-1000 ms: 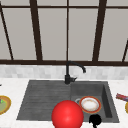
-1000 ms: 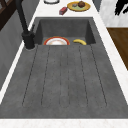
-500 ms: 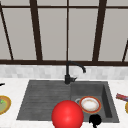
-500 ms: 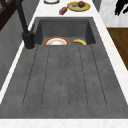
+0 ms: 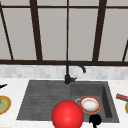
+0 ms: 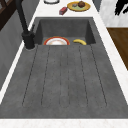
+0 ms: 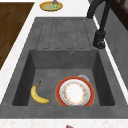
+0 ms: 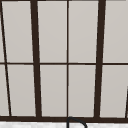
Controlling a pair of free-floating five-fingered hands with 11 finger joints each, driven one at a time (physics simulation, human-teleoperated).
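Front view, nearest the lens: a red ball [image 5: 67, 115] sits at 6 o'clock over the sink's [image 5: 45, 100] front rim, and the right hand [image 5: 95, 120] hangs just beside it at 3 o'clock, touching nothing that can be seen. Whether that hand is spread or closed cannot be told from its dark outline. It floats in front of the basin, probably parked there, with the plate [image 5: 90, 104] the closest thing, just behind it at 12 o'clock. The plate lies flat on the basin floor, red rim up, as dishes rest when set down for washing. From the right side, a banana [image 7: 38, 95] lies at the plate's 9 o'clock, apart from it, and a grey round thing [image 7: 83, 77] peeks out from under the plate's far edge. The draining board [image 6: 65, 80] fills the sink's left half. On the counter, a yellow dish [image 5: 3, 105] stands at the left edge and a red packet [image 5: 122, 97] at the right. A dark sliver [image 5: 2, 86] above the dish may be the left hand; its pose cannot be told. Behind the basin rises the black tap [image 5: 68, 75], spout turned toward the plate, and beyond it the window [image 5: 67, 30].
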